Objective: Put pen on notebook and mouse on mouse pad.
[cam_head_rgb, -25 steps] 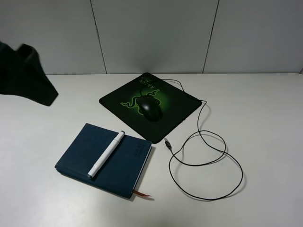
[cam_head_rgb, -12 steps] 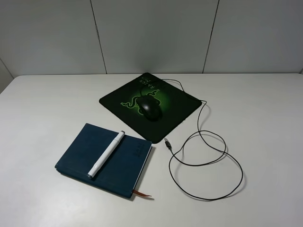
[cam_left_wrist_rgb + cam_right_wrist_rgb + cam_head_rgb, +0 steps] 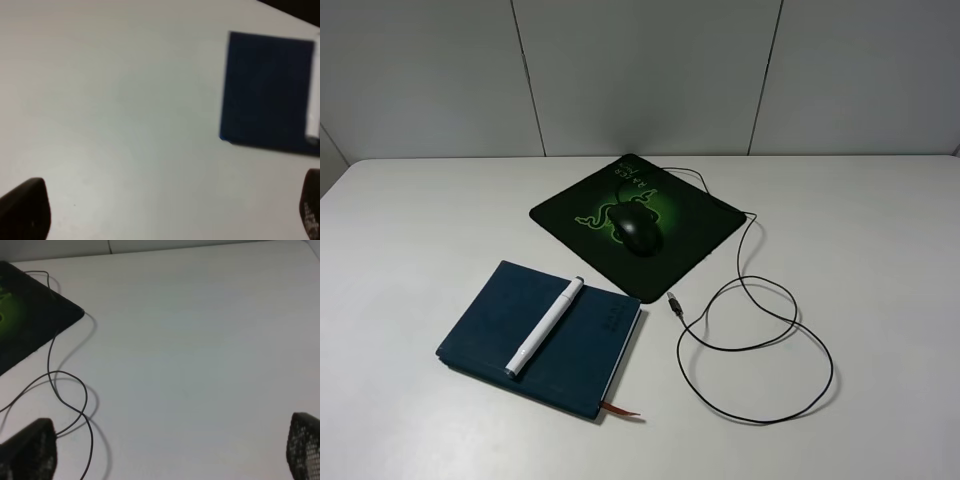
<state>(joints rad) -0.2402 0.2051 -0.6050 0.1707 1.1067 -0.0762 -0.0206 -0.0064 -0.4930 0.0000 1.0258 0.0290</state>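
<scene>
The white pen [image 3: 545, 326] lies diagonally on the dark teal notebook [image 3: 495, 325] at the front left of the table. On the mouse pad [image 3: 690, 225], over its green glow, rests the black mouse [image 3: 638, 231]; its cable [image 3: 760, 350] loops off to the right and ends in a USB plug [image 3: 674, 303]. Neither arm shows in the exterior high view. My left gripper [image 3: 165, 212] is open above bare table, with the notebook [image 3: 267, 90] and the pen [image 3: 313, 120] off to one side. My right gripper [image 3: 167, 450] is open too, near the cable [image 3: 75, 390] and a corner of the mouse pad [image 3: 35, 320].
The white table [image 3: 420, 230] ends at a grey panelled wall [image 3: 640, 70] behind. A reddish ribbon bookmark [image 3: 620, 409] sticks out of the notebook's near edge.
The left arm, seen dark at the far left a second ago, has pulled out of the exterior high view. Pen, notebook, mouse and pad have not moved.
</scene>
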